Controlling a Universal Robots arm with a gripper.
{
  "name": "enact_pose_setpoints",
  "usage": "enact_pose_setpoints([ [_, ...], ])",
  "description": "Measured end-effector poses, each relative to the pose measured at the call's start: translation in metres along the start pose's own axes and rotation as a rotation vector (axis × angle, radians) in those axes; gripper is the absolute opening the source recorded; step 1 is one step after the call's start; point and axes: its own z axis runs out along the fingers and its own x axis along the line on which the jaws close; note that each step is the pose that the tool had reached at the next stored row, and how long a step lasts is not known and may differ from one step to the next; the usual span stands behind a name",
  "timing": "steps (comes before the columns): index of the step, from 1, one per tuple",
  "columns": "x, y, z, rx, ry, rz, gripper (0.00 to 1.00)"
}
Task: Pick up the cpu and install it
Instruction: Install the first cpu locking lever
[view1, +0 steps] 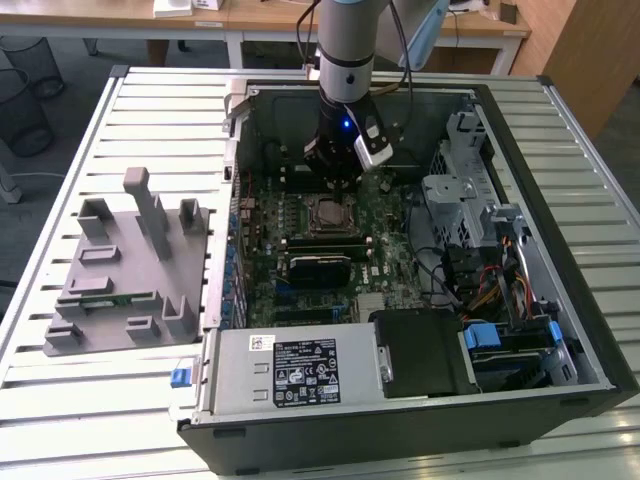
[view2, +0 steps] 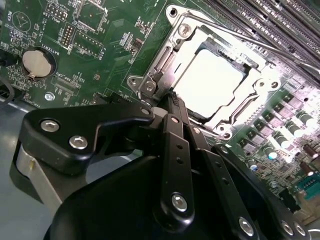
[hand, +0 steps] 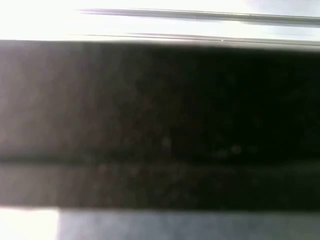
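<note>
While claw (view2: 172, 102) hovers, cpu (view2: 210, 82) seated, socket (view2: 150, 86) unlabelled

My arm (view1: 345, 45) is a round grey tube with a little blue light. My gripper (view2: 175, 105) is black metal, with shiny silver screws on its bars.

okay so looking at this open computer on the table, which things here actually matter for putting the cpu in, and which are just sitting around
Part of the job:
cpu, lying in the socket
claw, beside the socket

Just lying about:
grey parts tray
power supply
drive cage
coin battery
</note>
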Motion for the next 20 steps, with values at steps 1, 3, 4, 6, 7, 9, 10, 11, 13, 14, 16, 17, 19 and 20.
enact_pose_setpoints([
  [1,0.0,0.0001,0.0003,0.001,-0.0001,0.0,0.11],
  [3,0.0,0.0004,0.0007,0.0025,0.0003,0.0,0.11],
  [4,0.0,0.0007,0.0008,0.0025,0.0002,0.0,0.11],
  [6,0.0,0.0011,0.0012,0.0024,0.0001,0.0,0.11],
  [7,-0.0001,0.0014,0.0014,0.0022,0.0002,0.0,0.11],
  [9,-0.0004,0.0019,0.0017,0.0025,0.0004,0.0,0.11],
  [10,-0.0005,0.0023,0.0013,0.0038,0.0013,0.0,0.11],
  [11,-0.0005,0.0025,0.0013,0.004,0.0014,0.0,0.11],
  [13,-0.0003,0.0025,0.0014,0.0035,0.0013,-0.001,0.11],
  [14,-0.0002,0.0025,0.0013,0.0026,0.0013,-0.003,0.11],
  [16,0.0001,0.0026,0.0011,-0.0014,0.0014,-0.007,0.11],
  [17,0.0001,0.003,0.001,-0.0036,0.0018,-0.01,0.11],
  [19,0.0,0.0036,0.001,-0.0113,0.0017,-0.017,0.11],
  [20,-0.0003,0.0042,0.0013,-0.0165,0.0013,-0.019,0.11],
])
